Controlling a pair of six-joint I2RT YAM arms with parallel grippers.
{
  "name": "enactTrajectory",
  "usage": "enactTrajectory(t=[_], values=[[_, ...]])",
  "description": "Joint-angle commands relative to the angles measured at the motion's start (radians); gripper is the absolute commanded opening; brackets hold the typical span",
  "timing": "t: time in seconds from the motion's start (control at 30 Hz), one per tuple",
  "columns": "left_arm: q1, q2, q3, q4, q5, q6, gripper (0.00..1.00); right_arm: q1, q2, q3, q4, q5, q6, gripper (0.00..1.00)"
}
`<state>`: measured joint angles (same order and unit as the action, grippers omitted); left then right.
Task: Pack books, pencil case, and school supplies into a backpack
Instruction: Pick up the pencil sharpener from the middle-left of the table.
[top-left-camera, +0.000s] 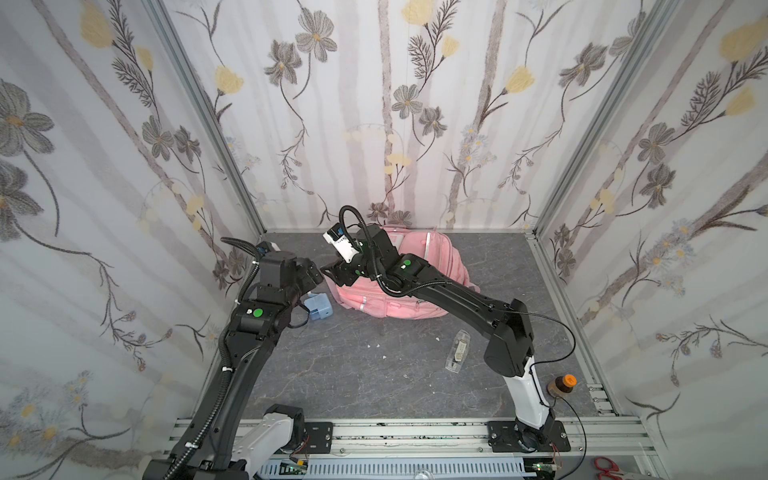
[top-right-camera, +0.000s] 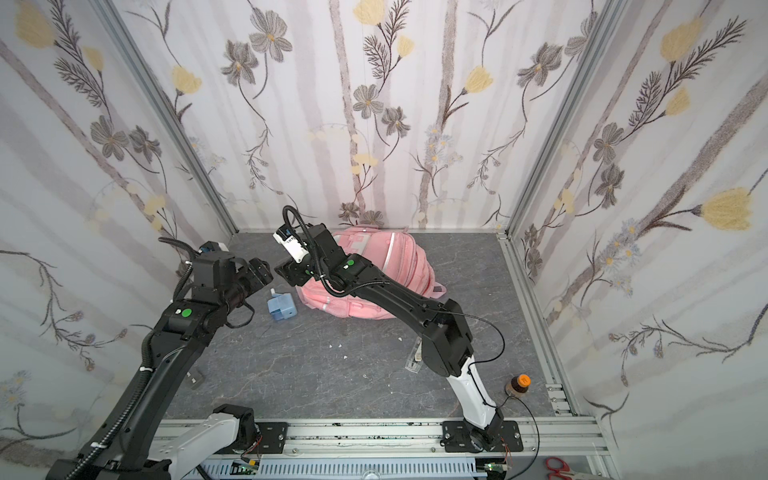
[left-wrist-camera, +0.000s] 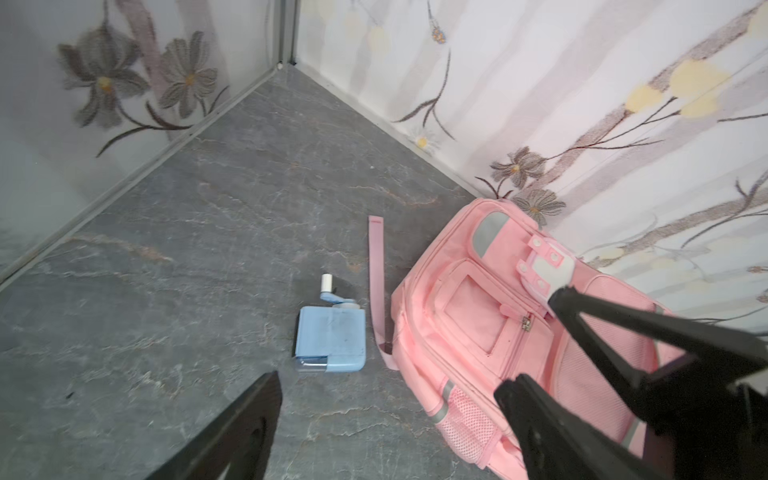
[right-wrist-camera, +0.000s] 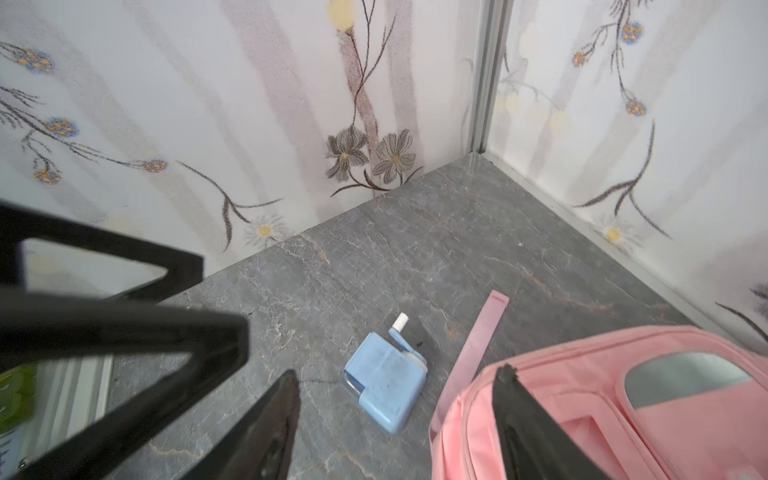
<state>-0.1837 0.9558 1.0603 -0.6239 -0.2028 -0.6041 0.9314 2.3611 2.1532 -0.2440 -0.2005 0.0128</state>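
The pink backpack (top-left-camera: 436, 257) (top-right-camera: 399, 257) lies on the grey table by the back wall, its front pockets up (left-wrist-camera: 469, 316) (right-wrist-camera: 590, 399). A pale-blue boxy item with a white knob (top-left-camera: 319, 307) (left-wrist-camera: 332, 336) (right-wrist-camera: 386, 386) lies just left of it. A clear oblong case (top-left-camera: 456, 351) rests farther front, beside my right arm. Above the backpack's left end, my left gripper (top-left-camera: 317, 277) (left-wrist-camera: 390, 395) and right gripper (top-left-camera: 328, 270) (right-wrist-camera: 398, 371) nearly meet, both open and holding nothing. The books and the pencil case are out of view.
A loose pink strap (left-wrist-camera: 376, 282) (right-wrist-camera: 482, 332) lies flat between the blue item and the backpack. A brown bottle with an orange cap (top-left-camera: 561, 384) stands at the front right. Flowered walls close the back and both sides.
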Motion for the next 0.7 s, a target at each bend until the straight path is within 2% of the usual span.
enactTrajectory(t=[0.0, 0.2, 0.3, 0.37, 0.5, 0.67], values=[[0.006, -0.074, -0.044, -0.12, -0.104, -0.058, 0.9, 0.003, 0.06, 0.043, 0.047, -0.024, -0.013, 0.99], [0.006, -0.24, -0.144, -0.229, -0.124, -0.148, 0.89, 0.007, 0.168, 0.09, 0.135, -0.083, 0.042, 1.0], [0.009, -0.272, -0.184, -0.272, -0.096, -0.16, 0.89, 0.007, 0.208, 0.128, 0.143, -0.069, 0.093, 0.99], [0.021, -0.253, -0.202, -0.259, -0.051, -0.156, 0.89, 0.007, 0.203, 0.128, 0.144, -0.041, 0.13, 0.99], [0.11, -0.123, -0.198, -0.196, 0.149, -0.14, 0.91, 0.004, 0.171, 0.124, 0.096, -0.008, 0.141, 0.99], [0.116, -0.018, -0.217, -0.121, 0.202, -0.151, 0.92, -0.012, 0.078, 0.023, 0.053, 0.02, 0.14, 0.99]])
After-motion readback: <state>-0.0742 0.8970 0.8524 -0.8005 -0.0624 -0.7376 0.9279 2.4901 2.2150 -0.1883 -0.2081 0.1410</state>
